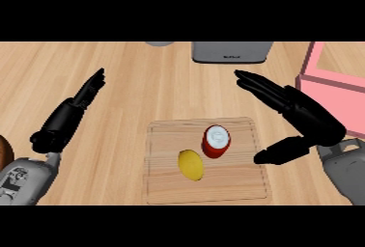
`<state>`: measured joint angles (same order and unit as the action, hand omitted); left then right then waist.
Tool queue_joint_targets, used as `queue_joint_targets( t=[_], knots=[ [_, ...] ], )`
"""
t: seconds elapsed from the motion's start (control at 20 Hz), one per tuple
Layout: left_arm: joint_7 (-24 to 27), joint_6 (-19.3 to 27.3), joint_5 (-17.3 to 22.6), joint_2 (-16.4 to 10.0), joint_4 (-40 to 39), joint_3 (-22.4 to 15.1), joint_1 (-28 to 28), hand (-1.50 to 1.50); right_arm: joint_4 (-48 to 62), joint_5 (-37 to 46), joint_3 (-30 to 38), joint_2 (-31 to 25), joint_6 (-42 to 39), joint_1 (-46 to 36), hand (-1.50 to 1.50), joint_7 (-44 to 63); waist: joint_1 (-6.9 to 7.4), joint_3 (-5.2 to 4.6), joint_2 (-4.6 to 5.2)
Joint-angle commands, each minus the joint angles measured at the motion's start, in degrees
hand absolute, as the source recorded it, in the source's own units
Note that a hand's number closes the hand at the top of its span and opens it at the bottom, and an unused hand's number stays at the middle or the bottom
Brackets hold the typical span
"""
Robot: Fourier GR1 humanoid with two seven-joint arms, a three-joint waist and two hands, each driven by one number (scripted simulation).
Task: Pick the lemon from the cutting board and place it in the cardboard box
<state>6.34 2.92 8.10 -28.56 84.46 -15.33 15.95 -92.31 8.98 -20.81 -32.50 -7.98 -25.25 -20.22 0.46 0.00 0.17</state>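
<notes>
Lemon [190, 165] recorded as plain yellow; can [216, 141] noted as red with a pale grey-white top. Light wood grain is seen on both cutting board [235, 185] and counter [164, 82]. Box [335, 87] logged as pink, appliance [231, 51] as grey, left hand [68, 116] and right hand [306, 118] as black.

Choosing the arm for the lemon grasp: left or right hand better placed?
Right, likely. The black right hand is open at the wooden cutting board's right edge, nearer the oval yellow lemon, with the pink box on that side. The left hand rests apart.
</notes>
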Motion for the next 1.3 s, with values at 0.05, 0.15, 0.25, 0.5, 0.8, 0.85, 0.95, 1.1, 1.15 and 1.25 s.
queue_joint_targets(
  t=[0.05, 0.15, 0.25, 0.5, 0.8, 0.85, 0.95, 1.1, 1.15, 1.25],
  knots=[
    [0.38, -1.62, -0.07, -0.84, 0.97, 1.03, -1.43, 0.0, -3.57, 9.13, -5.58, -3.21, -3.84, -2.65, -1.5, 4.99, -0.14, -0.07, -0.32],
    [-1.67, 0.23, -1.48, 0.32, 2.72, -0.28, -1.29, 0.0, -6.97, 13.53, -9.81, -3.82, -5.54, -3.37, -1.5, 10.69, -0.27, -0.09, -0.62],
    [-0.68, -0.32, -0.88, 0.01, 2.0, 0.88, -1.41, 0.0, -9.0, 14.76, -11.84, -5.22, -11.0, -6.94, -1.5, 15.11, -0.12, -0.15, -0.65],
    [-1.86, -1.53, -0.99, 0.68, 1.14, 1.41, -0.25, 0.0, -15.06, 18.44, -18.61, -0.69, -19.54, -9.47, -1.5, 27.68, -0.37, -0.11, -0.52],
    [-2.29, -1.83, -2.01, 1.75, 2.95, 1.92, -1.01, 0.0, -18.12, 22.84, -23.84, 10.96, -27.76, -12.62, -1.5, 45.72, -0.31, -0.07, -0.46],
    [-2.38, -0.85, -2.98, 1.97, 3.03, 2.06, -1.71, 0.0, -22.13, 25.81, -26.95, 9.08, -25.99, -6.3, -1.5, 47.32, -0.83, -0.04, -0.51],
    [-4.18, -1.61, -2.96, 2.51, 6.38, 1.54, -3.31, 0.0, -18.9, 25.16, -26.07, 11.7, -30.33, -8.33, -1.5, 48.13, -0.31, -0.02, -0.37],
    [0.12, -2.86, -4.19, 3.94, -0.08, 3.64, -1.58, 0.0, -18.46, 26.5, -26.18, 17.38, -32.96, -7.36, -1.5, 52.71, -0.52, -0.04, -0.22],
    [-1.21, -2.24, -5.33, 4.73, 4.21, 1.67, -4.68, 0.0, -19.07, 27.95, -26.97, 16.88, -33.12, -5.87, -1.5, 52.58, -0.34, -0.02, -0.28],
    [-0.36, -3.96, -4.49, 3.49, 2.43, 5.1, -3.35, 0.0, -17.22, 31.06, -29.27, 18.12, -31.4, -2.7, -1.5, 52.11, -0.43, -0.01, -0.22]
  ],
)
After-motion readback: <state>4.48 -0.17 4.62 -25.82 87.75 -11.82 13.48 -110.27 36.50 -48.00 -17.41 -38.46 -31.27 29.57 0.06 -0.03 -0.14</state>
